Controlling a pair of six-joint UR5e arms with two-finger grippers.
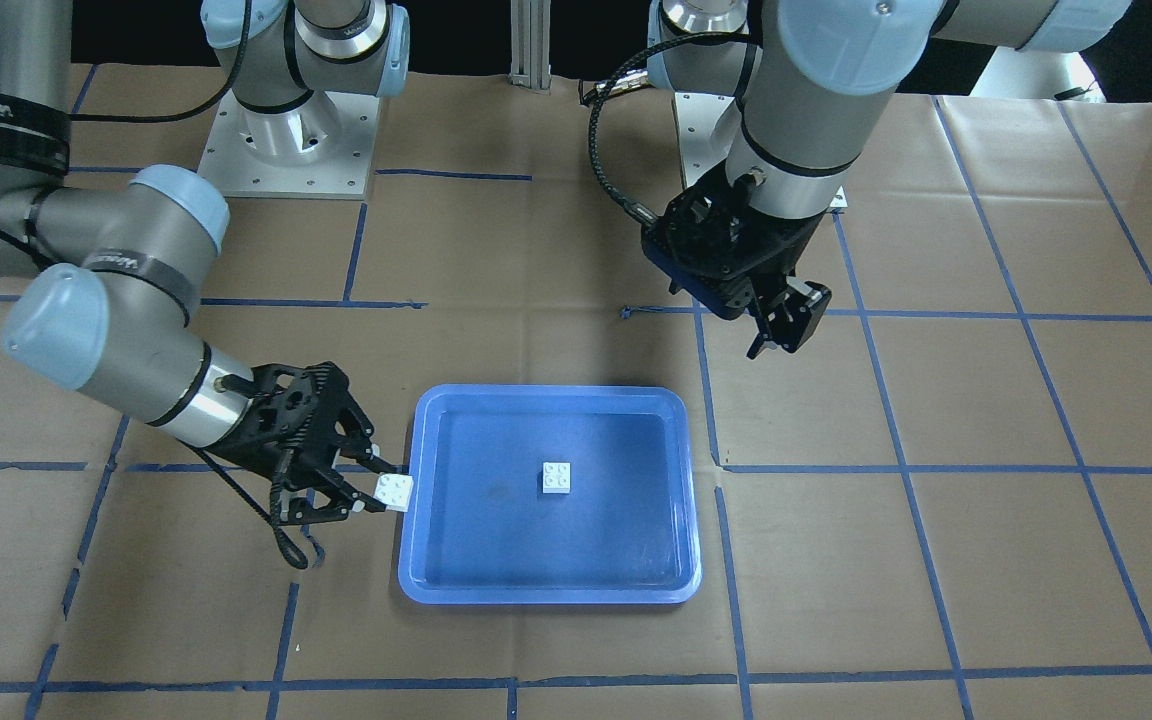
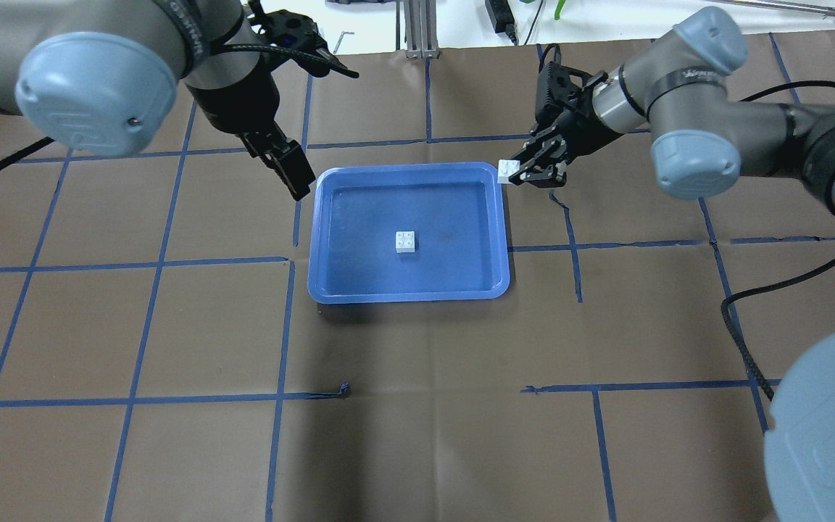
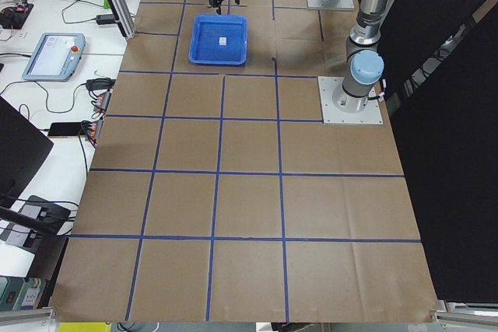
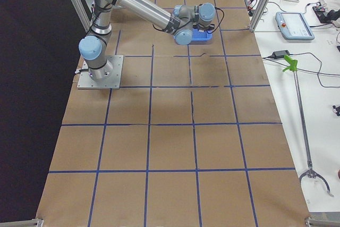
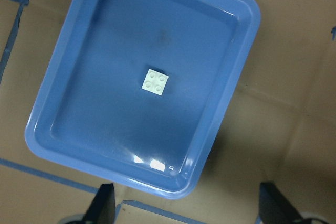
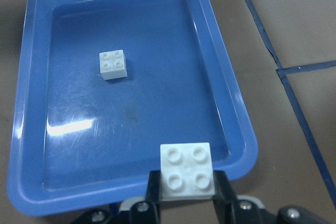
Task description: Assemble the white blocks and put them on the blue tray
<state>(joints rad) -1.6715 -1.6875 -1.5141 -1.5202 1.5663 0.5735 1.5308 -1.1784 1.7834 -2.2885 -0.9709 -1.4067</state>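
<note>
Brown-papered surface [image 1: 986,560], blue tape grid. Right claw [image 6: 187,199] pinches one white block [image 6: 187,172], studs up, over the blue tray [image 6: 247,145] rim near a corner. Second white block [image 6: 113,64] sits studs up at tray centre, diagonally inward from the held one. Likely next: carry across, press down onto it. Left claw [image 1: 786,322] spread, empty, off the tray's opposite short side. Held block's height above the rim and its stud alignment are unclear.

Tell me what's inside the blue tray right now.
Only one white block, studs up, near the middle of the blue tray. The second white block is gripped by the right gripper at the rim, not inside. The floor under the lying block is covered.
</note>
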